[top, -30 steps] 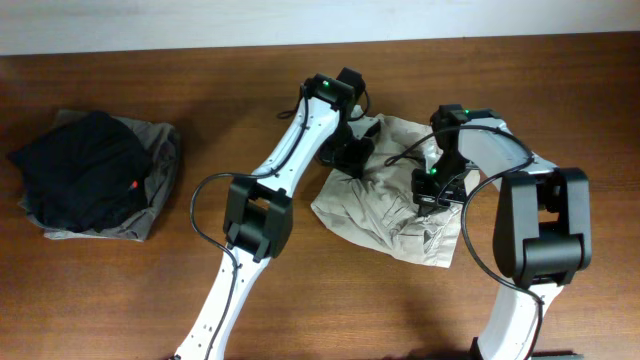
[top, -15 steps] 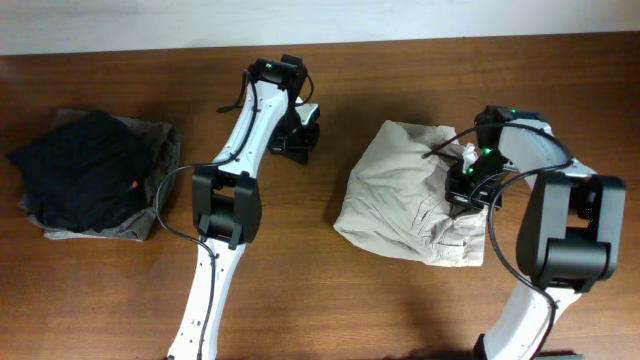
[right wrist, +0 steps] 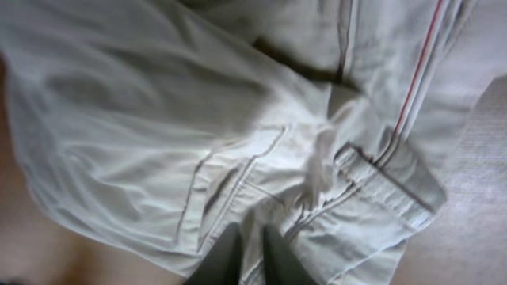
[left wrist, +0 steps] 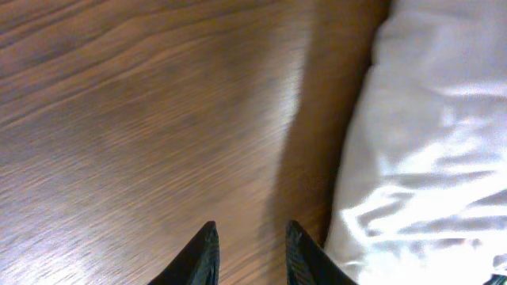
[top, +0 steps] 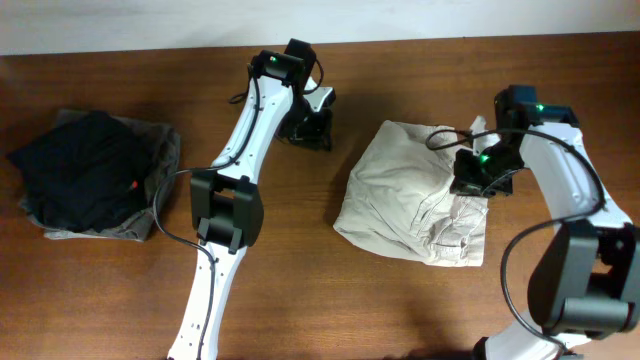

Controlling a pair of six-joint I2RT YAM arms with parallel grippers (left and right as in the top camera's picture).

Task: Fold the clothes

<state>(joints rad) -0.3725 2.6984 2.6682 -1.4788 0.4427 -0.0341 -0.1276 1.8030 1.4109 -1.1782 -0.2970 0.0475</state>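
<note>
Your left claw [top: 312, 125] has let go. A second ago it was down on the shorts [top: 405, 195] with its partner. Now it hangs over bare tabletop [top: 300, 290], well apart from the cloth. From its wrist you see the fingers parted a little, with only wood grain between them and nothing held.

The shorts have changed too. The crumpled spread is now a tighter, doubled-over bundle lying right of centre, with the waistband and pocket end towards your right arm.

Your right claw [top: 478, 180] sits over that end, its tips nearly together and raised clear of the cloth near the waistband seam. It neither pinches a fold nor rests there, as you can tell from its wrist view.

This looks like one fold laid down and released. The bundle is lumpy and its lower edge uneven, so you probably need another fold or some smoothing. The dark pile [top: 85, 170] at far left lies untouched.
</note>
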